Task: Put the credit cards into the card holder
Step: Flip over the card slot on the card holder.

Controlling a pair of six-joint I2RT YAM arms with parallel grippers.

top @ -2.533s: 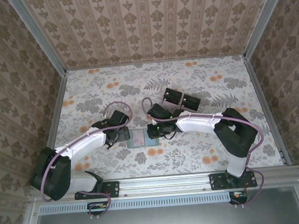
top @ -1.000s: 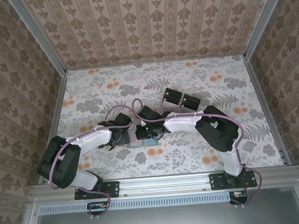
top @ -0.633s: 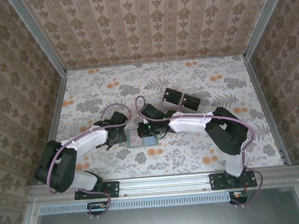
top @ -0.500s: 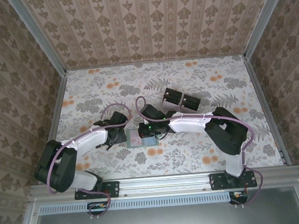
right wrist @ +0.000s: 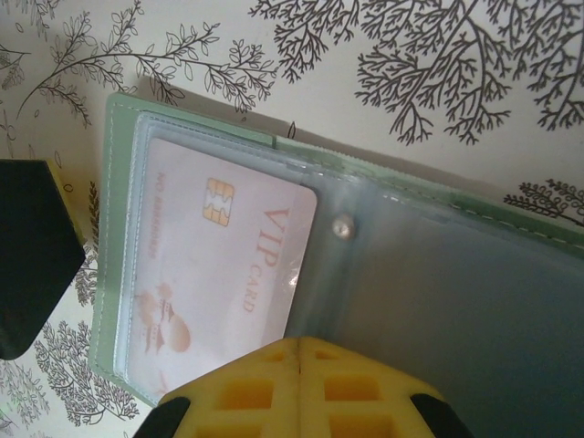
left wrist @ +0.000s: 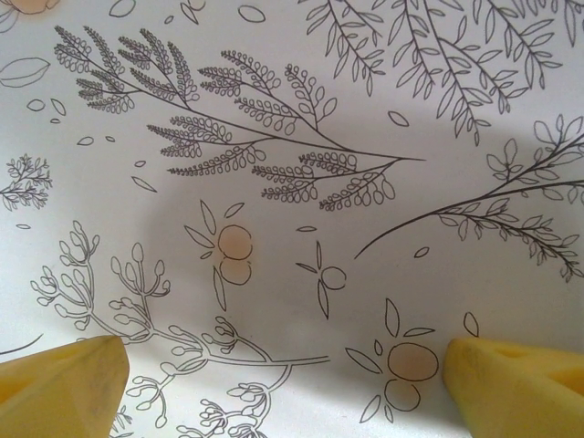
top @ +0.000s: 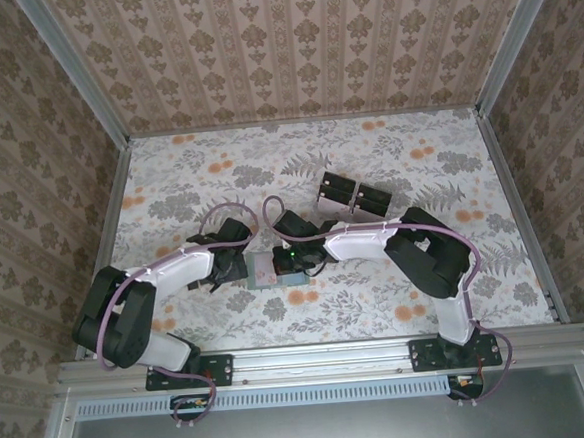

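Observation:
The green card holder (right wrist: 114, 228) lies open on the flowered cloth, its clear sleeves facing up. A pale pink credit card (right wrist: 219, 265) marked VIP CARD sits inside the left sleeve; the right sleeve looks empty. My right gripper (right wrist: 301, 344) is shut, yellow tips together over the card's lower right corner near the holder's fold, most likely with something thin between them. From above, the right gripper (top: 293, 262) covers the holder's (top: 260, 280) right half, with the card (top: 264, 268) showing. My left gripper (top: 229, 267) stands just left of the holder, wide open (left wrist: 278, 374) over bare cloth.
A clear tray with black blocks (top: 357, 195) lies behind and right of the holder. A black shape (right wrist: 27, 255) sits close against the holder's left side. Patterned walls and metal rails (top: 117, 221) close in the table.
The right gripper has moved a little left over the holder's right half and stays shut. The left gripper has moved down and a little left, still open.

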